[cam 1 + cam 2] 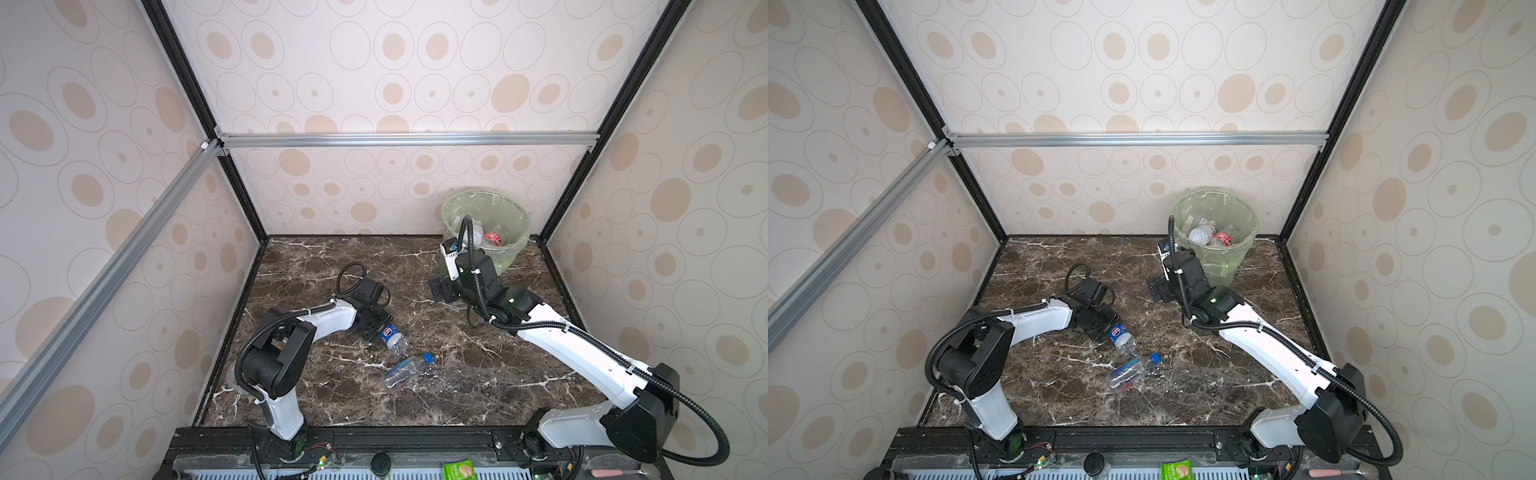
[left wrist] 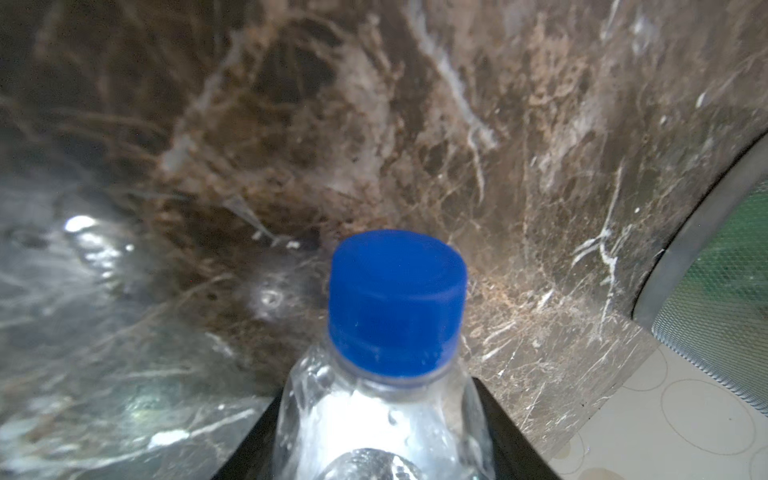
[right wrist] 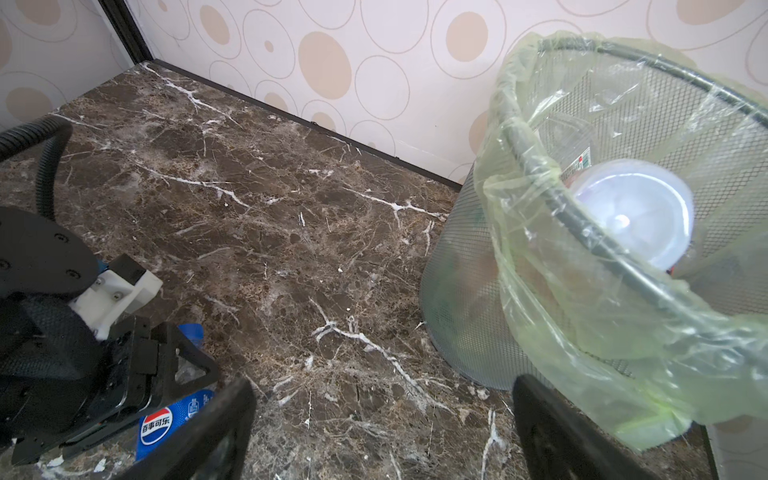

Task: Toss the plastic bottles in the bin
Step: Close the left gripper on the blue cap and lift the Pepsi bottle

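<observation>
The left arm rose from its base at the front rail (image 1: 415, 438), folded at the elbow and reached forward and inward, low over the counter (image 1: 316, 257). The left end effector (image 1: 380, 330) was closing around the Pepsi bottle (image 1: 392, 338), which lay on its side on the marble. In the left wrist view the black fingers (image 2: 505, 440) sat close to both flanks of the clear body, below the blue cap (image 2: 397, 303). Just beside it, toward the front, a second bottle (image 1: 405, 372), clear with a blue cap, lay on its side, free of both arms.

The right arm stretched from the front right corner in a long diagonal toward the back. The right end effector (image 1: 442, 289) hung with its fingers spread wide and only marble between them, just beside the bin (image 1: 509, 257).

Bare marble ran between the two end effectors and across the far left. Patterned walls closed the left, back and right edges. The bin stood in the far right corner.

The Pepsi bottle's blue label (image 3: 156, 424) showed the Pepsi globe and 百事可乐. Inside the bin lay a red-labelled bottle (image 1: 493, 237) and a pale bottle (image 1: 478, 235); their writing, like the second bottle's, was too small to read.
</observation>
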